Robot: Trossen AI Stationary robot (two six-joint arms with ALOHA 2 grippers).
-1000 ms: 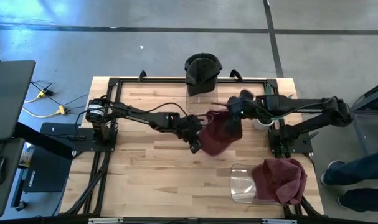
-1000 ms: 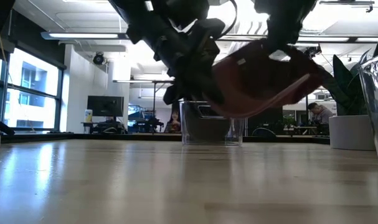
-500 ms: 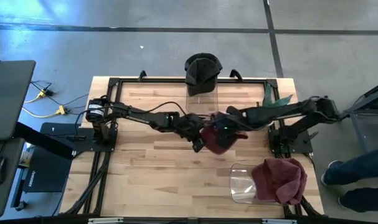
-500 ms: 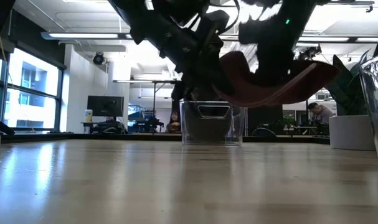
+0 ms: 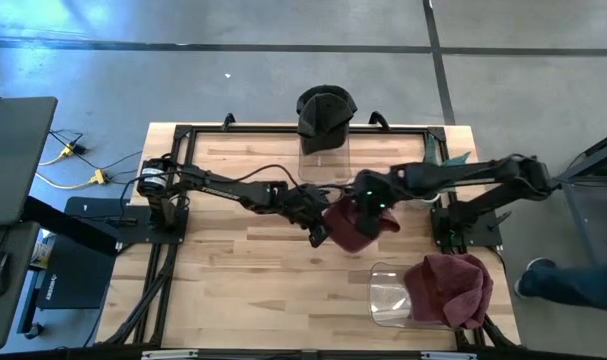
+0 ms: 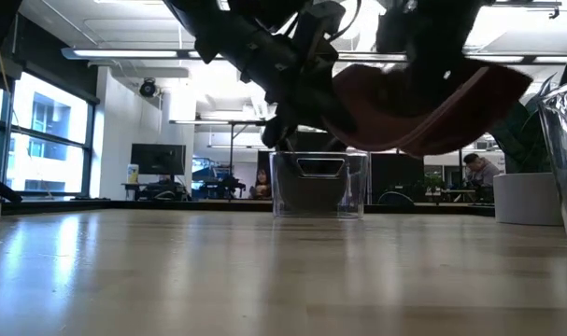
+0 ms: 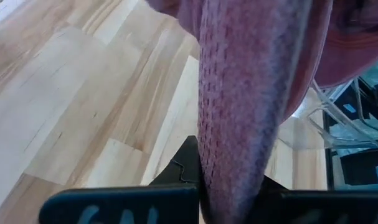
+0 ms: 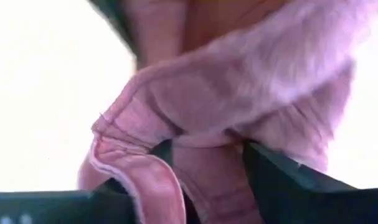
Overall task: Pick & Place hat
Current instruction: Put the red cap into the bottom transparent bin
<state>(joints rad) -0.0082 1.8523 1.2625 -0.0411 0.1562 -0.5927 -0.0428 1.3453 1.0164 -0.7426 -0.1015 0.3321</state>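
Observation:
A maroon knit hat [image 5: 351, 225] hangs in the air over the middle of the wooden table [image 5: 233, 270], held by my left gripper. In the low view the hat [image 6: 409, 107] sags like a hammock, clear of the tabletop. My left gripper [image 5: 318, 222] reaches in from the table's left and is shut on the hat's left end. My right gripper [image 5: 367, 203] reaches in from the right and has the hat's cloth [image 8: 238, 81] between its fingers. My left gripper pinches a fold of the hat's knit cloth [image 7: 232, 155] between its two fingers, coming from the table's left. The cloth hangs past the fingers, clear of the table. My right gripper is opening around the hat's seamed rim [image 8: 198, 142], coming from the table's right. That end of the hat [image 6: 517, 79] is up high, and the middle sags.
A black hat [image 5: 326, 110] sits on a clear stand [image 6: 318, 187] at the far edge. A second maroon hat [image 5: 448, 288] sits on a clear stand [image 5: 388, 295] at the near right. A white plant pot [image 6: 524, 198] stands at the right. A person's leg [image 5: 573, 285] shows beyond the right edge.
My right gripper has moved toward the near edge and closer to my left gripper, carrying its end of the hat. The hat is spread about as wide as before, and my right gripper is now lower.

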